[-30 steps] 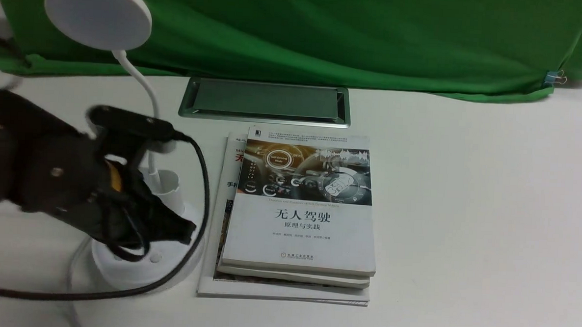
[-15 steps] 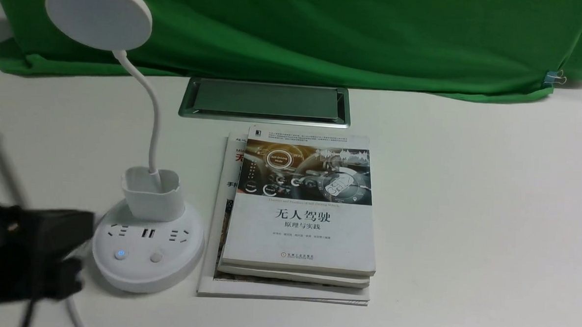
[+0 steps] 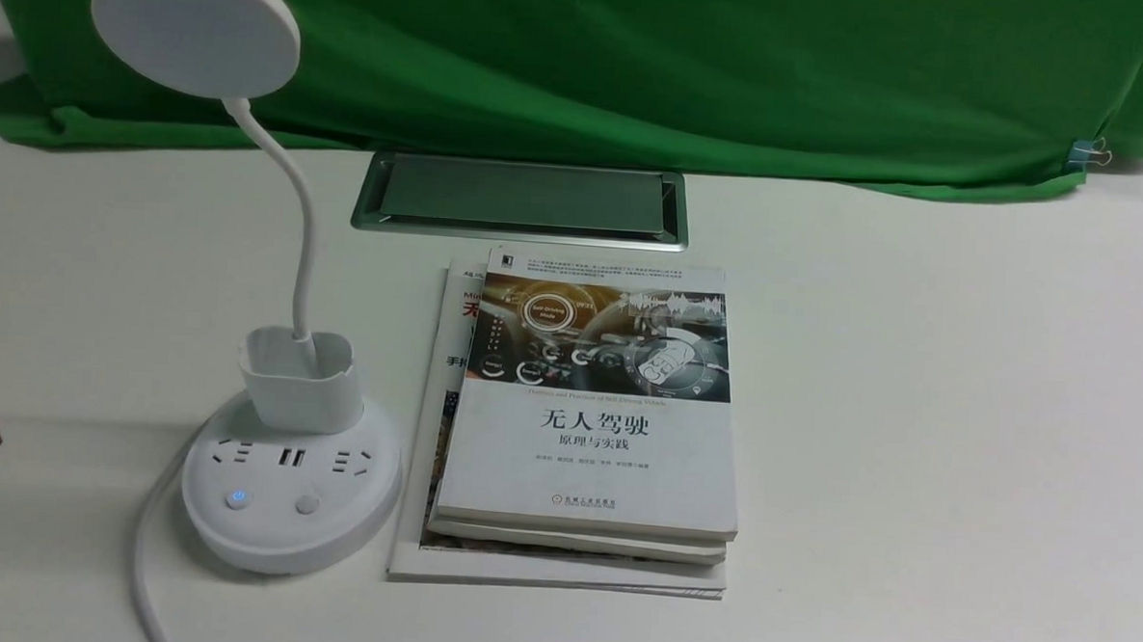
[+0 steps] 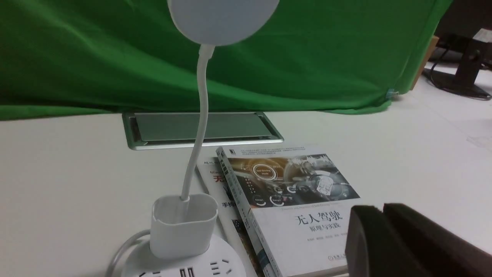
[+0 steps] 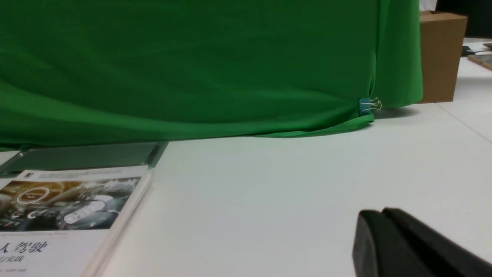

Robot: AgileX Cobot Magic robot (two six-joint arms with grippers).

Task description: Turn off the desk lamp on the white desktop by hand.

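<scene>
Fingers together on nothing, the left gripper (image 4: 382, 211) has backed away from the desk lamp (image 3: 299, 410), whose head looks unlit toward the white desktop (image 3: 914, 423)'s left edge, so switching-off seems done.

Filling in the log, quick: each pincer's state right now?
Left pincer: closed, nothing visible in it.
Right pincer: closed, nothing visible in it.

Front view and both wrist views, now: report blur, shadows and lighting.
Front view: lighting even, soft shadow under the lamp base. Left wrist view: left gripper soft, book lettering fairly crisp. Right wrist view: right gripper soft, faint shadow beside the binder clip.
</scene>
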